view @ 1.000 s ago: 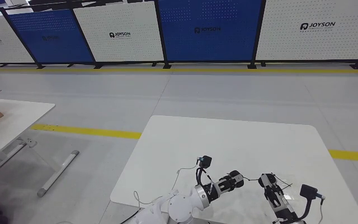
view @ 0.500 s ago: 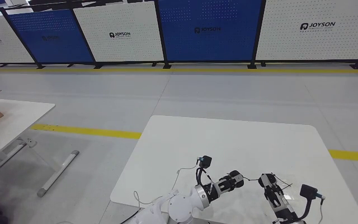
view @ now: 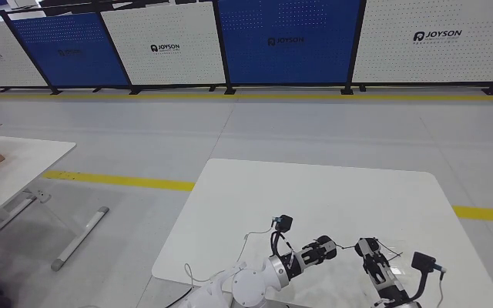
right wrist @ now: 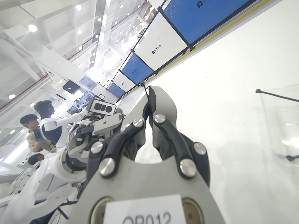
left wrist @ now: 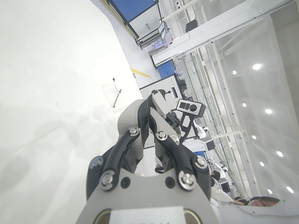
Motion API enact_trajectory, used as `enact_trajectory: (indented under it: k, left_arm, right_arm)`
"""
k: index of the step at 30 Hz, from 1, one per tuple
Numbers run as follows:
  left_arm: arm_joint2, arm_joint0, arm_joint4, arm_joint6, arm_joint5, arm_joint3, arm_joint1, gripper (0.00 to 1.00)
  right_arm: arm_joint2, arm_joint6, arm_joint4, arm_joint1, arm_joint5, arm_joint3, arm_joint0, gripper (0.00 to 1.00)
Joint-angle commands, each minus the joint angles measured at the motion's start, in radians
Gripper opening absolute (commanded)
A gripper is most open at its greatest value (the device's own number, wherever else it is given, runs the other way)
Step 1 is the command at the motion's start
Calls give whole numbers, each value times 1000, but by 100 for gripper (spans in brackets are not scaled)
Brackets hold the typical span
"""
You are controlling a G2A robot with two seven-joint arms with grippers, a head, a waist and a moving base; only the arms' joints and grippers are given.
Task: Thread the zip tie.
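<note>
Pinching hard, the right gripper (right wrist: 149, 94) has its pads pressed together on the black zip tie (right wrist: 145, 87), with the little square head poking out just past the fingertips. Across from it sits the left gripper (left wrist: 149, 110), pads closed as well. From above, a thin dark strand runs between the two grippers, low over the near edge of the white tabletop (view: 308, 192). Whether the left pads actually have the strap's tail caught between them, I cannot tell.

This looks like a featherweight thing: narrow nylon, springy, and quick to bow or flick sideways if it is held far from the end. It is smooth too, so it could slide or twist in the pads. My call is to hold the head end close behind the head, as the right gripper does, so the slot stays steady and faces its partner. The tail wants a grip just short of the tip, leaving only a short stiff stub to aim at that tiny opening.

Off to the right, a spare zip tie (right wrist: 275, 95) lies flat on a clear plastic sheet (right wrist: 280, 122), well apart from the action.
</note>
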Motion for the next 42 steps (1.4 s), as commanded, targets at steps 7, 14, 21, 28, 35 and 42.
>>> enact_trajectory:
  k: [7, 14, 21, 28, 35, 42]
  left_arm:
    - [-3, 7, 21, 14, 5, -7, -2, 68]
    - [4, 14, 53, 24, 17, -15, -4, 49]
    - [21, 9, 74, 19, 36, -13, -10, 40]
    - [29, -1, 71, 20, 42, -4, -17, 31]
    - [28, -4, 68, 21, 43, 0, -20, 27]
    - [24, -5, 65, 21, 42, 4, -23, 12]
  right_arm:
    - [3, -12, -5, -1, -1, -3, -3, 0]
    - [2, -20, -11, -2, -2, -9, -7, 0]
    - [0, -32, -17, -3, 0, -17, -11, 0]
    - [-3, -33, -26, -4, 1, -22, -11, 0]
    - [0, -35, -26, -4, -2, -24, -15, 0]
    - [1, -34, -20, -5, -7, -20, -15, 0]
